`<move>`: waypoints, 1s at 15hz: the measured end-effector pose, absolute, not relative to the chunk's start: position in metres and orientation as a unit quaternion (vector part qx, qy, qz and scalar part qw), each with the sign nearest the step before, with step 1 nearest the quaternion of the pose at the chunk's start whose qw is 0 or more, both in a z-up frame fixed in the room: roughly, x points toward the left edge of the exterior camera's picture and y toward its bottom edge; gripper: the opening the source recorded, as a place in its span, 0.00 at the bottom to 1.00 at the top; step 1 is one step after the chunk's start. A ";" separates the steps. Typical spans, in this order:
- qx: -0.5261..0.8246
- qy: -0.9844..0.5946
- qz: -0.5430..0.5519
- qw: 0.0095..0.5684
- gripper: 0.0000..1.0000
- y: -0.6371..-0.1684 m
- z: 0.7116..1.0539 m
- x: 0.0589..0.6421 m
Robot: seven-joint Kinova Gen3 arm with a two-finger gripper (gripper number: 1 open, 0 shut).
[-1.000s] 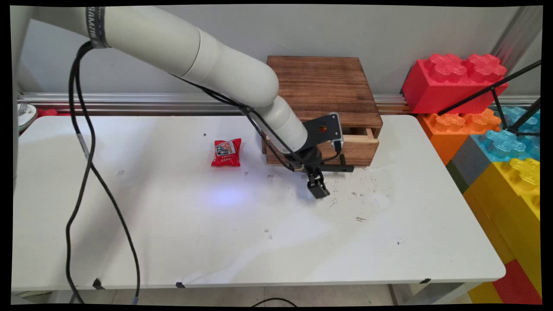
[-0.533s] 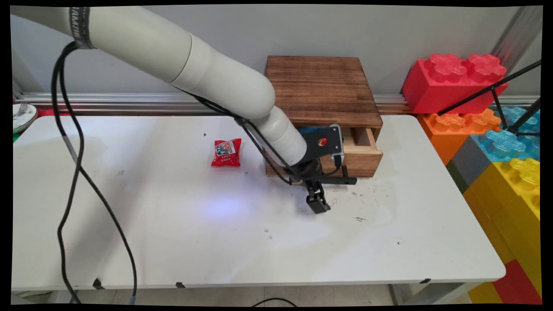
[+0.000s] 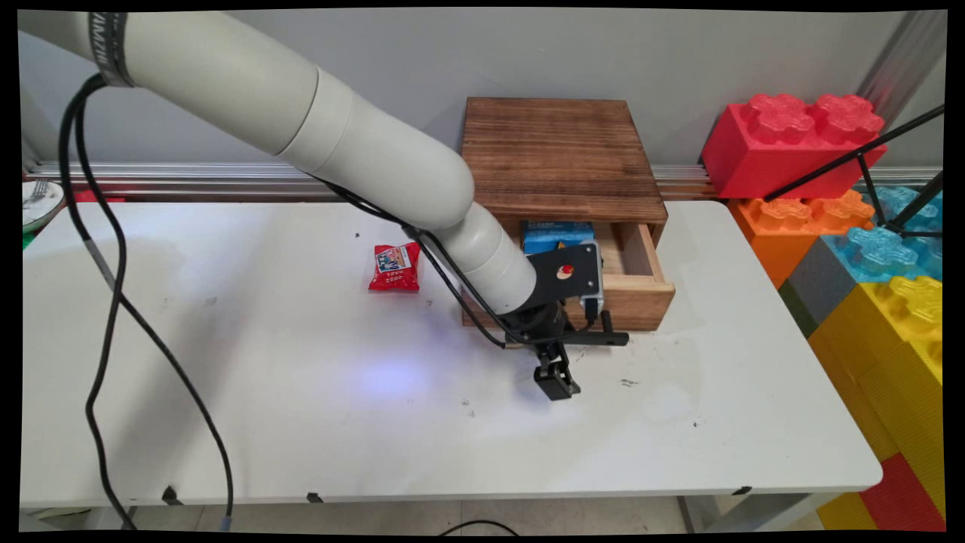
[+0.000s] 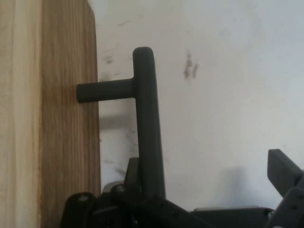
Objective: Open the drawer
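Drawer (image 3: 632, 283): drawn further out of its cabinet than a second ago, uncovering a blue packet; the hand has travelled with it toward the near edge.

Surface (image 3: 301, 422): white, scuffed with dark marks in front of the cabinet.

Wooden cabinet (image 3: 562, 154): dark-stained top, set at the far edge against the wall.

Toy bricks (image 3: 791, 143): large, red, orange, blue and yellow, stacked beyond the right end.

Drawer, detail: pale interior, part open, front facing the near side. Black bar handle (image 4: 145, 123) stands off the front on a short post.

Blue packet (image 3: 556, 234): lies inside the drawer at its back left, partly hidden by the wrist bracket.

Red snack packet (image 3: 395, 267): flat on the surface, left of the cabinet, apart from the arm.

Hand (image 3: 556, 381): low over the surface, just before the drawer front; one finger (image 4: 285, 173) stands well clear of the handle, so the hand is spread wide, with the bar running down between its fingers.
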State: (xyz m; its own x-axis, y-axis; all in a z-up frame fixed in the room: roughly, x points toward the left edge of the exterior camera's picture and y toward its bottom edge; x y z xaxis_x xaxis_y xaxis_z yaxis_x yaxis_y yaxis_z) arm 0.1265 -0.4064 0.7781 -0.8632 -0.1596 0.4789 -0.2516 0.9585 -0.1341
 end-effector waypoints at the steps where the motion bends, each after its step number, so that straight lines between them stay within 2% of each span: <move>1: 0.105 -0.960 0.095 0.240 1.00 -0.403 0.779 0.126; 15: 0.085 -0.963 0.079 0.243 1.00 -0.365 0.778 0.118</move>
State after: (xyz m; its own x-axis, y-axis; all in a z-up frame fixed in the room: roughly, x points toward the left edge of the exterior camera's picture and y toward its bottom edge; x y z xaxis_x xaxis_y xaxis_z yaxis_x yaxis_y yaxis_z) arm 0.1182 -0.3647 0.7779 -0.8675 -0.1252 0.4814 -0.2024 0.9729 -0.1115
